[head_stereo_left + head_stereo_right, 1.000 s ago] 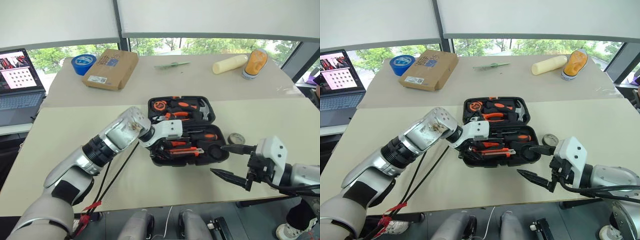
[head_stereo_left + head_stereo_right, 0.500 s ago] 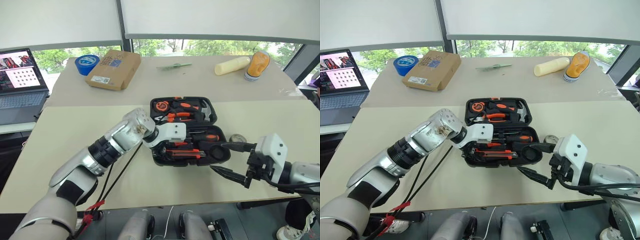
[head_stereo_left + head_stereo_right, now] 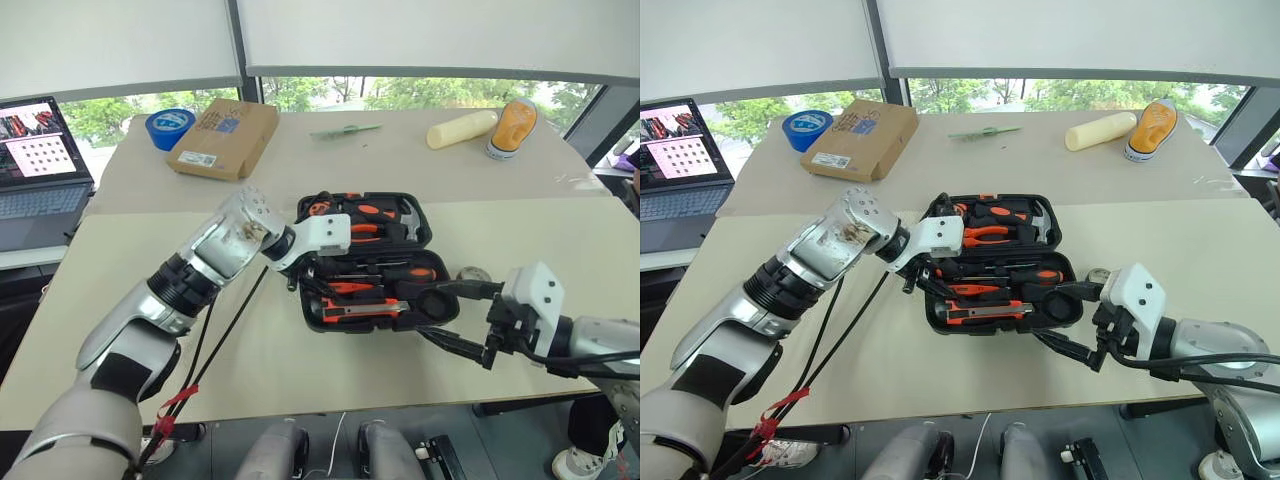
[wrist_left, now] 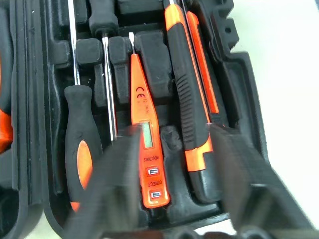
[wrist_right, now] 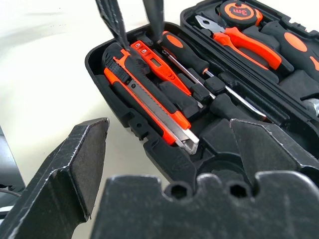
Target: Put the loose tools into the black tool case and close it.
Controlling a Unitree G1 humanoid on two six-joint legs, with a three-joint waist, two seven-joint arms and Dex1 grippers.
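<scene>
The black tool case [image 3: 435, 322] lies open at the table's middle. In its near half lie a utility knife [image 4: 187, 99], a slim orange tester [image 4: 144, 129] and two screwdrivers [image 4: 79, 144]. My left gripper [image 3: 298, 280] hovers just above that half's left end. Its fingers [image 4: 119, 169] stand apart on either side of the tester and hold nothing. My right gripper [image 3: 432, 312] is open at the case's right front corner, also empty. A small grey tape roll [image 3: 473, 273] rests on the table just right of the case, behind the right gripper's upper finger.
The far table carries a brown cardboard box [image 3: 222, 137], a blue tape roll [image 3: 167, 127], a green stick [image 3: 345, 130], a cream cylinder [image 3: 460, 129] and an orange bottle [image 3: 512, 127]. A laptop [image 3: 40, 170] sits at the far left.
My left gripper has shifted slightly and still hovers over the case's near half, with nothing in it. The right gripper has moved slightly closer to the case.
</scene>
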